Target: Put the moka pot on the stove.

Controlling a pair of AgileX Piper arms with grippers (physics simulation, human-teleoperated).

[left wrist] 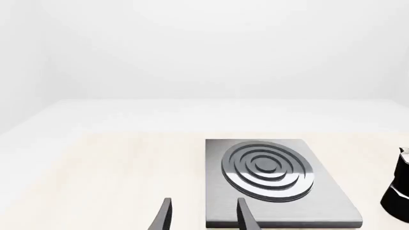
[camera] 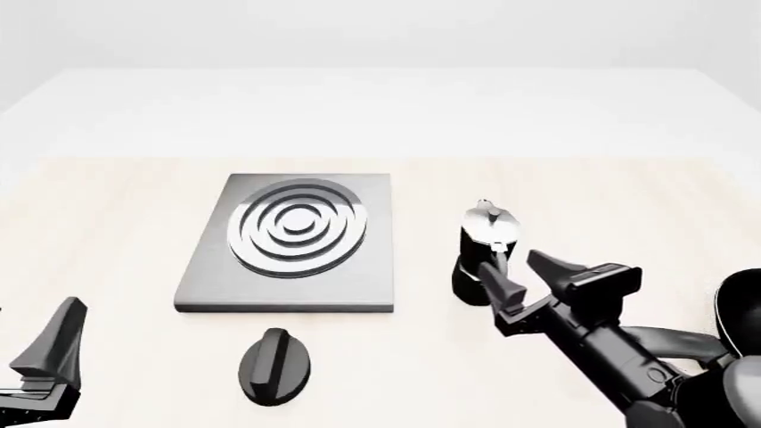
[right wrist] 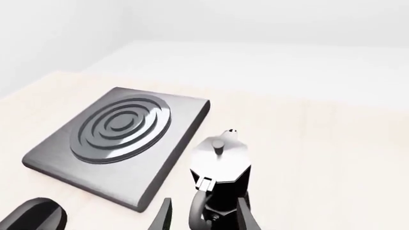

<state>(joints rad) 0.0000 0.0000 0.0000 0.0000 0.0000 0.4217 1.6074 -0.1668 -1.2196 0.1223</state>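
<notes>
1. Spanning the whole scene, the table (camera: 107, 192) is pale wood; the stove, pot and knob all rest directly on it.
2. Stove (camera: 292, 242): a flat grey slab, left of centre in the front view, with a ringed burner (camera: 294, 228) in its far half. Nothing stands on the slab or the burner.
3. Right arm (camera: 618, 352): enters from the lower right. Its gripper (camera: 526, 272) is spread wide and grips nothing; in the right wrist view the fingers (right wrist: 245, 215) flank the pot's handle, contact not discernible.
4. Left gripper (left wrist: 203, 215): at the lower left corner in the front view, near the stove's near edge. Its two fingers stand apart, moderately wide, with nothing between them.
5. Pot (camera: 483, 252): upright on the table, just right of the stove and apart from it. Black base, silver faceted top, lid on; contents cannot be seen. Its handle (right wrist: 198, 208) faces the right gripper.
6. Knob (camera: 274, 364): a black oval lying on the table just in front of the stove's near edge, apart from the slab.
</notes>
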